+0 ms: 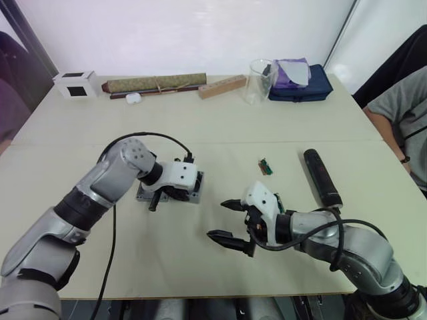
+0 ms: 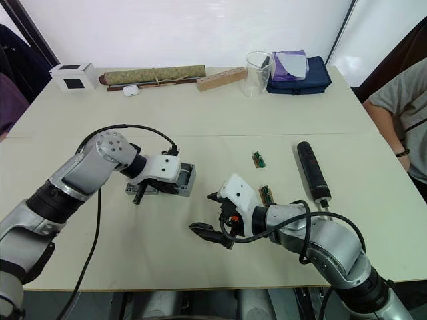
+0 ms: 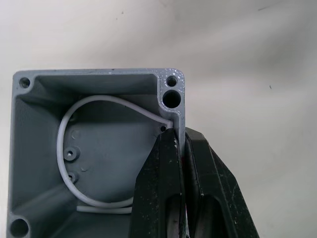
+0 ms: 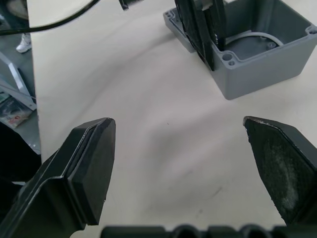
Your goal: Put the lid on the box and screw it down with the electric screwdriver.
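Note:
The box (image 3: 99, 148) is a small grey open enclosure with a white ring inside, left of the table's middle (image 1: 197, 189). My left gripper (image 3: 182, 136) is shut on one of its side walls, one finger inside and one outside. A flat grey piece, the lid (image 1: 143, 195), lies flat against the box's left side, partly under that gripper. The black electric screwdriver (image 1: 322, 177) lies on the table to the right. My right gripper (image 1: 217, 219) hovers open and empty between box and screwdriver, nearer the front edge, pointing toward the box (image 4: 262, 59).
Two small green-brown parts (image 1: 266, 167) (image 2: 265, 195) lie near the right gripper. Along the back stand a white cube (image 1: 75, 84), a rolled mat (image 1: 157, 83), a wooden block (image 1: 222, 87), a clear beaker (image 1: 260, 81) and a blue pouch (image 1: 300, 83). A person (image 1: 400, 113) sits at the right.

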Controlling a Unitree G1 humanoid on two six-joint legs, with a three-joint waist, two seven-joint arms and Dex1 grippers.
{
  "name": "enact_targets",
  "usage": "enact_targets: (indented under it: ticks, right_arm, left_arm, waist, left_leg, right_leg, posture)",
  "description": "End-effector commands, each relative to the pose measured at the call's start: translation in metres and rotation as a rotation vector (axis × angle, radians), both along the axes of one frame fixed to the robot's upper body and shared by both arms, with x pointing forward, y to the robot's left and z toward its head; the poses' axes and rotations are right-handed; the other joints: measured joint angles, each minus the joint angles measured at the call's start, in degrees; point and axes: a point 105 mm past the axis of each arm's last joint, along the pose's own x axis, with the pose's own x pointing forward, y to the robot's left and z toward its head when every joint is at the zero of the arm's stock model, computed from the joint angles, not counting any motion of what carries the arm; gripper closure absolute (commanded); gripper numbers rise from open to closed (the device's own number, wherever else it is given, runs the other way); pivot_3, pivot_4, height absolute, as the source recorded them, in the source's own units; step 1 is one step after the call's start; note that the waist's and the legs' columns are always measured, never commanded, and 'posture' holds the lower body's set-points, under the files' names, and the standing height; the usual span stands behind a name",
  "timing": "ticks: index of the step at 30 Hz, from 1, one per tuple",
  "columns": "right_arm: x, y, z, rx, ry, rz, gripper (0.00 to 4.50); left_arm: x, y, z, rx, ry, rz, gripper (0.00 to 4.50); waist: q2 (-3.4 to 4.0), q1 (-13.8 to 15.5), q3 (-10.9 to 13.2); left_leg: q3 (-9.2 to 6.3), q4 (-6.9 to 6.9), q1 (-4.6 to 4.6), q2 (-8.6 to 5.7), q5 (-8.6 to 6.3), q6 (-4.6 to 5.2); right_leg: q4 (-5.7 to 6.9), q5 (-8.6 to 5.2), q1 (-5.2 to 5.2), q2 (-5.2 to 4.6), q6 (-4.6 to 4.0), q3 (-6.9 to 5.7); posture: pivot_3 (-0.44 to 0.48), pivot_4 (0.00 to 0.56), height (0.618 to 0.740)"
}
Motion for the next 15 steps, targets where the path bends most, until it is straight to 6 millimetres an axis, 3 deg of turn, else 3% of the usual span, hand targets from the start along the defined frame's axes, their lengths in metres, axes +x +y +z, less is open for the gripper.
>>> enact_targets:
  ticks: [1,7,15]
  right_arm:
    - [-0.007,-0.001,0.012,0.012,-0.035,0.022,0.00]
    - [-0.027,-0.012,0.018,-0.007,0.024,0.109,0.00]
    - [-0.023,-0.016,0.020,-0.016,0.009,0.067,0.00]
  left_arm:
    - [0.003,0.000,0.002,-0.003,-0.024,-0.039,4.49]
    - [0.002,-0.020,0.029,-0.059,-0.009,-0.241,4.49]
    - [0.007,-0.030,0.023,0.013,-0.007,-0.373,4.49]
  waist:
    - [0.00,0.0,0.0]
    - [0.00,0.6,0.0]
    - [0.00,-0.2,0.0]
  left_leg:
    - [0.00,0.00,0.02,0.00,0.00,0.00]
    - [0.00,0.10,0.02,-0.03,0.00,0.00]
    - [0.01,0.11,0.09,-0.03,0.00,0.00]
  right_leg:
    - [0.02,0.00,0.00,0.00,0.00,0.00]
    - [0.15,0.00,0.02,-0.05,0.00,-0.02]
    - [0.20,0.00,0.02,-0.04,0.00,0.02]
  posture:
    - [0.000,0.150,0.740]
    - [0.000,0.150,0.740]
    - [0.000,0.150,0.740]
